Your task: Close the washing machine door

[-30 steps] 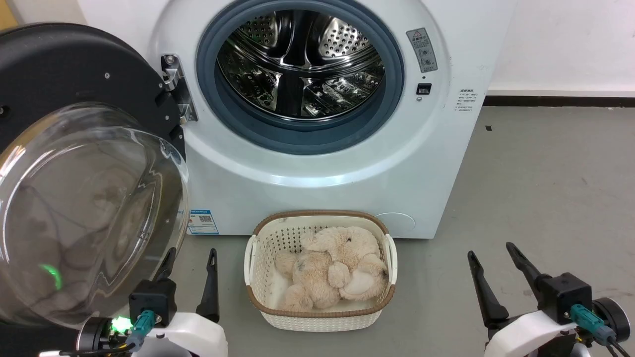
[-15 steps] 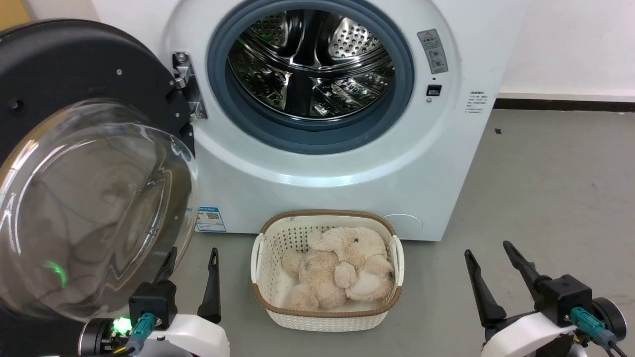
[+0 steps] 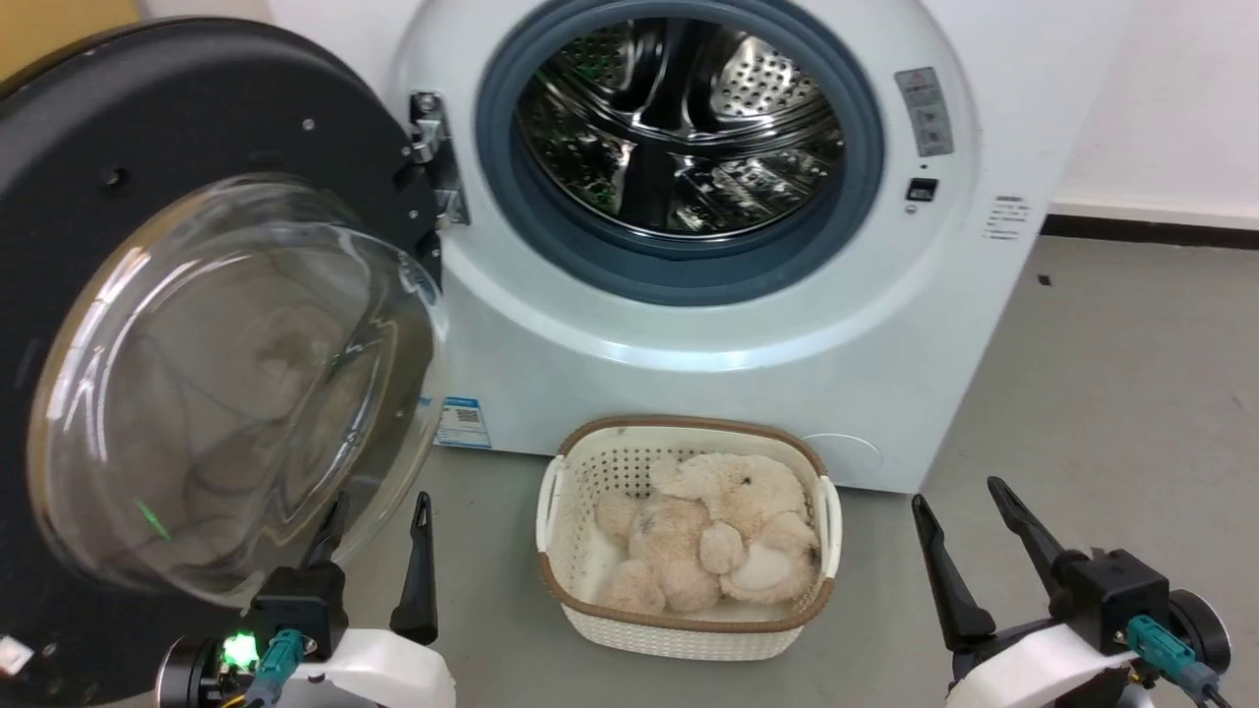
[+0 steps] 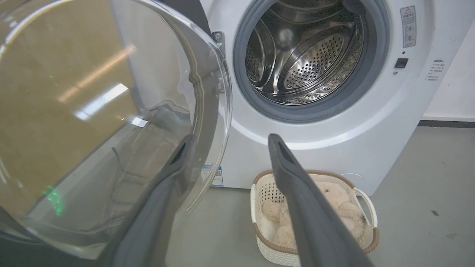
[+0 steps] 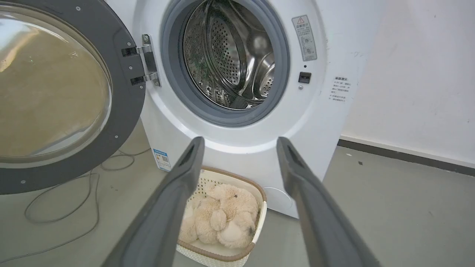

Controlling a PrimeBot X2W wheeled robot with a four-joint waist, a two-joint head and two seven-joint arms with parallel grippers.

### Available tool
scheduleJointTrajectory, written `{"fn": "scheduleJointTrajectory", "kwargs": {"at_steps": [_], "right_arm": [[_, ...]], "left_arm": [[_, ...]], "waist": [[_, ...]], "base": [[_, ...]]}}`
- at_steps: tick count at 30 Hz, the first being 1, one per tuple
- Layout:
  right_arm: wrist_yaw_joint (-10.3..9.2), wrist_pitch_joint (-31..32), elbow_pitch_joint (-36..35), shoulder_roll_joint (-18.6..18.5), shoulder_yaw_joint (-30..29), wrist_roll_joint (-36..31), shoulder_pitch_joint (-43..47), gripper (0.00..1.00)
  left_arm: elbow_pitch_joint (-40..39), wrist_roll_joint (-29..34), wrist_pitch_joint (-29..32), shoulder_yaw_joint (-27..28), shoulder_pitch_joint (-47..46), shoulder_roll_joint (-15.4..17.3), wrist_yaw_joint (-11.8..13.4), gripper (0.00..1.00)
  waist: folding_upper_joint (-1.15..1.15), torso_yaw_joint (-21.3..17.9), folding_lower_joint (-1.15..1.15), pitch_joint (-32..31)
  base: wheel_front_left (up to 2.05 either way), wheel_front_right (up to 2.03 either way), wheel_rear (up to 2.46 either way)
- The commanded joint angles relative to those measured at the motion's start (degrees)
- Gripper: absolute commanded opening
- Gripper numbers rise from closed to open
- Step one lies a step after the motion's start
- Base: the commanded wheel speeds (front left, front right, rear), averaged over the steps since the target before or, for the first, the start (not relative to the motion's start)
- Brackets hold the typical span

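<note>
Head view: washing machine door [image 3: 211,334] swung wide at left, hung on metal hinge [image 3: 433,157], glass bowl facing out. Washing machine [image 3: 748,334] white, steel drum [image 3: 679,128] exposed inside grey gasket [image 3: 689,280]. Cream basket [image 3: 689,634] of plush toys [image 3: 708,541] on floor [image 3: 1111,393], just before machine. Left claw [image 3: 382,501]: fingers spread, nothing held, beside bowl's lower edge; contact not discernible. Right claw [image 3: 956,492]: fingers spread, nothing held, right of basket.

The washing machine [image 3: 708,334] is showing a white body, a grey gasket [image 3: 689,280] and a silver drum [image 3: 689,128] patterned with perforations. The washing machine door [image 3: 197,108] is presenting a black rim around clear glass. The basket [image 3: 679,634] is displaying perforated cream walls under a brown rim.
</note>
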Motion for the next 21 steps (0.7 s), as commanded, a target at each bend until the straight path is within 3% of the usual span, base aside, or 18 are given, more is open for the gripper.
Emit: {"fn": "scheduleJointTrajectory", "kwargs": {"at_steps": [1,21], "right_arm": [[0.01,-0.74,0.07,0.10,0.30,0.80,0.67,1.00],[0.02,-3.01,0.36,0.14,2.61,2.13,0.51,1.00]], "left_arm": [[0.13,-0.48,-0.74,0.03,0.57,0.02,0.20,1.00],[0.08,-1.11,-3.01,0.82,1.52,0.02,0.45,1.00]], "waist": [[0.00,1.15,0.00,-0.07],[0.00,8.59,0.00,-0.10]], "base": [[0.00,0.00,0.00],[0.00,0.00,0.00]]}}
